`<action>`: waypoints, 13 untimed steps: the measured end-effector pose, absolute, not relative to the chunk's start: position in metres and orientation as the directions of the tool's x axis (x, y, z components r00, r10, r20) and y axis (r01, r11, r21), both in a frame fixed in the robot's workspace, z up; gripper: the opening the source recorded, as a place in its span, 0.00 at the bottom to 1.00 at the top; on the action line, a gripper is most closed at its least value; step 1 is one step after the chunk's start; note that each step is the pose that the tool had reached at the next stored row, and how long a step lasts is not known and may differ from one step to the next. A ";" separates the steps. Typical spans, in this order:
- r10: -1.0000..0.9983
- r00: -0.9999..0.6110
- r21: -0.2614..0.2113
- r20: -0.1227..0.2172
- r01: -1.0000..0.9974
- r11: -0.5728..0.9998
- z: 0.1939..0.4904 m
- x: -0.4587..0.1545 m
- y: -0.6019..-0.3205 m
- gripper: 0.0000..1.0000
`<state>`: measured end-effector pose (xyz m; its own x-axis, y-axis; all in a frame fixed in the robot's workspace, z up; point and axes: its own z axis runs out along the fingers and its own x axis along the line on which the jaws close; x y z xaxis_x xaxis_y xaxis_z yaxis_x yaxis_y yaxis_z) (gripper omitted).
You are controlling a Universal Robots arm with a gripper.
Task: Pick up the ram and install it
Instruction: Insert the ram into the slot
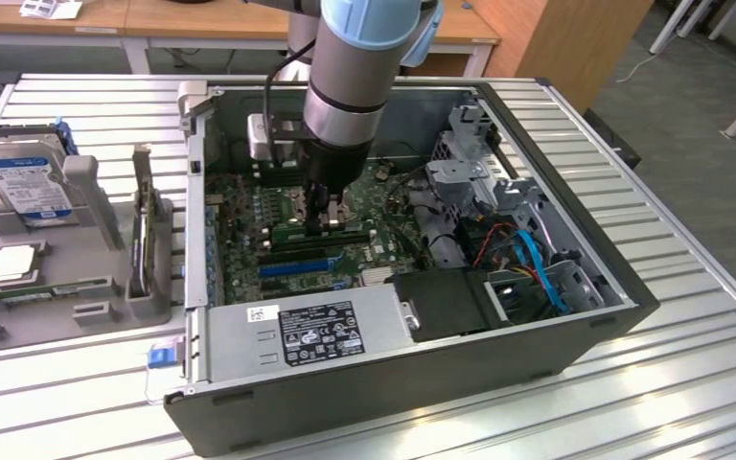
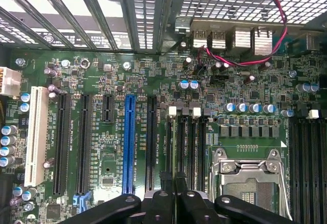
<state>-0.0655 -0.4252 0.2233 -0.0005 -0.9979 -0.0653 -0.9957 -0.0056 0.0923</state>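
While gripper [image 1: 331,218] clamps ram [image 1: 349,228] on edge, long axis runs parallel with black memory slots [image 2: 190,152].

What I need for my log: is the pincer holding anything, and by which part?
Apparently the ram, gripped by the pincer at its upper long edge, about mid-length.

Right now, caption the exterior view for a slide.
Gripper holds the ram at the motherboard inside the open case.

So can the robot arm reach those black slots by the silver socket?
Probably yes. The case is open on top, and the gripper hangs right above the black slots beside the socket, with nothing visible between.
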 end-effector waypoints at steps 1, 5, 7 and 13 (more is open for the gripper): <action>-0.998 0.000 0.092 -0.065 -0.996 -0.006 0.223 -0.065 -0.425 0.12; -0.998 0.000 0.092 -0.066 -0.996 -0.006 0.223 -0.065 -0.425 0.12; -0.998 0.000 0.092 -0.066 -0.996 -0.006 0.222 -0.065 -0.425 0.12; -0.998 0.000 0.092 -0.065 -0.996 -0.006 0.220 -0.065 -0.425 0.12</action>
<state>-0.0655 -0.4252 0.2200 -0.0005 -0.9979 -0.0654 -0.9957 -0.0056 0.0920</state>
